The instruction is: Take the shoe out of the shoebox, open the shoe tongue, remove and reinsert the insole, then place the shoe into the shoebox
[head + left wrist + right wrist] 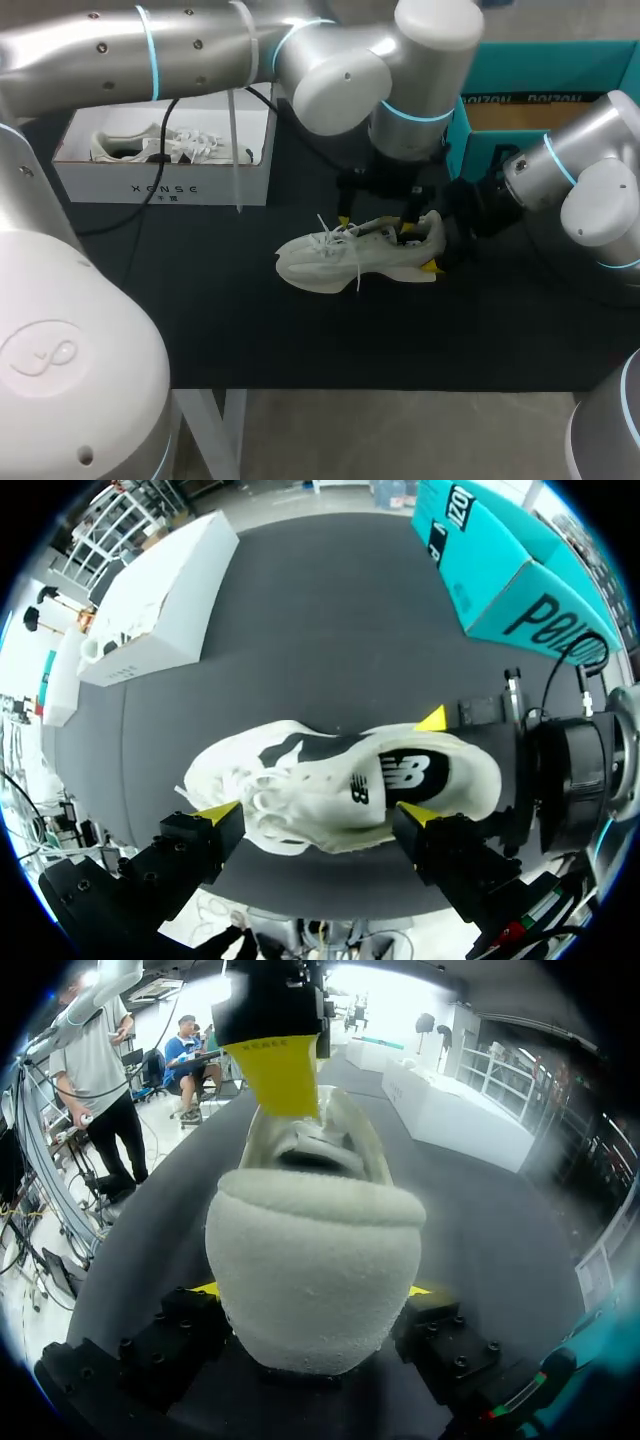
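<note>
A white shoe [340, 262] lies on its sole on the black table, toe to the left. My right gripper [428, 250] comes in from the right and is shut on its heel. In the right wrist view the padded heel [315, 1280] fills the gap between the fingers of the right gripper [312, 1292]. My left gripper [372, 228] hangs open just above the laces and collar. In the left wrist view the left gripper [318, 813] has its yellow tips spread wide over the shoe [330, 790], whose dark insole [405, 778] shows inside. The white shoebox [165, 185] stands at the back left.
A second white shoe [160, 145] lies inside the shoebox. An open teal box [545, 95] stands at the back right, close behind my right arm. A black cable [140, 215] trails across the table in front of the shoebox. The black mat [320, 340] runs to the front edge.
</note>
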{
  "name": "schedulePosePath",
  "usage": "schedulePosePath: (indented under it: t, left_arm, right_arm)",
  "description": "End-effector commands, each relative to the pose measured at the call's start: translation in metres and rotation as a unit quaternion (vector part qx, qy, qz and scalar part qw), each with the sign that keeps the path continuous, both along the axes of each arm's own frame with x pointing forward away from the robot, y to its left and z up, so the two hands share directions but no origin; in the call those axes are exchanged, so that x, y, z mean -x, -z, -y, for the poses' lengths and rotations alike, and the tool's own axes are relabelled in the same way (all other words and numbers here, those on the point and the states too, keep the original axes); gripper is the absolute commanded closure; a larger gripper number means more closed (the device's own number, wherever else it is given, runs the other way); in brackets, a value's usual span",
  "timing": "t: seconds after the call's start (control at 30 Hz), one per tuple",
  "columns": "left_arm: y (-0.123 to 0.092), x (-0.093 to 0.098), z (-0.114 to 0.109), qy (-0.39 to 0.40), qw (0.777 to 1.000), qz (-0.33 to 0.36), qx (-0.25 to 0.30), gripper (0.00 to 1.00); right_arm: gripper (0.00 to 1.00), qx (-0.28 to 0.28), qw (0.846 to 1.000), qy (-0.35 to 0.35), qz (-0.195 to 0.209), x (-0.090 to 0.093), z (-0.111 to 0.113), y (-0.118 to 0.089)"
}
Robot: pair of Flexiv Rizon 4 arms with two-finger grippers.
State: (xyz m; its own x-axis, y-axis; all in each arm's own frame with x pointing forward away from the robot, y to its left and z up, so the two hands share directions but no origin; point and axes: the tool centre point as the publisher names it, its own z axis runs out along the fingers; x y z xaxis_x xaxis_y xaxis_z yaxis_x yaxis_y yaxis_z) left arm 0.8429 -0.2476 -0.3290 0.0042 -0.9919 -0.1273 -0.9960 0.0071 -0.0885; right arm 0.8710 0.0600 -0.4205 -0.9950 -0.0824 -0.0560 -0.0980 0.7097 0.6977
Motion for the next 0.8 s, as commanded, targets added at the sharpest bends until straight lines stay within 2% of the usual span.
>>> schedulePosePath:
  t: [0.03, 0.2, 0.33, 0.47, 0.6, 0.7, 0.73, 0.77, 0.8]
  left_arm:
    - [0.009, -0.004, 0.012, 0.005, 1.000, -0.002, -0.015, 0.00]
    - [0.022, -0.005, 0.015, 0.007, 0.999, -0.013, -0.029, 0.00]
    - [0.031, -0.003, 0.007, -0.002, 0.999, -0.020, -0.043, 0.00]
    - [0.030, -0.004, -0.009, -0.026, 0.998, -0.019, -0.057, 0.00]
    - [0.016, -0.006, -0.026, -0.049, 0.997, -0.016, -0.055, 0.00]
    - [0.007, -0.005, -0.033, -0.060, 0.996, -0.021, -0.058, 0.12]
    - [0.004, -0.004, -0.035, -0.067, 0.996, -0.030, -0.057, 0.27]
    - [0.002, -0.004, -0.036, -0.070, 0.995, -0.032, -0.058, 0.53]
    - [0.000, -0.004, -0.036, -0.070, 0.995, -0.032, -0.059, 0.58]
  right_arm:
    - [1.00, 0.001, 1.000, 0.000, 0.000, -0.001, -0.001, 0.000]
    - [1.00, 0.001, 1.000, 0.000, 0.000, -0.001, -0.001, 0.000]
    - [1.00, 0.001, 1.000, 0.000, 0.000, -0.001, -0.001, 0.000]
    - [1.00, 0.001, 1.000, 0.000, 0.000, -0.001, -0.001, 0.000]
    - [1.00, 0.001, 1.000, 0.000, 0.000, -0.001, -0.001, 0.000]
    - [1.00, 0.001, 1.000, 0.000, 0.000, -0.001, -0.001, 0.000]
    - [1.00, 0.001, 1.000, 0.000, 0.000, -0.001, -0.001, 0.000]
    - [1.00, 0.001, 1.000, 0.000, 0.000, -0.001, -0.001, 0.000]
    - [1.00, 0.001, 1.000, 0.000, 0.000, -0.001, -0.001, 0.000]
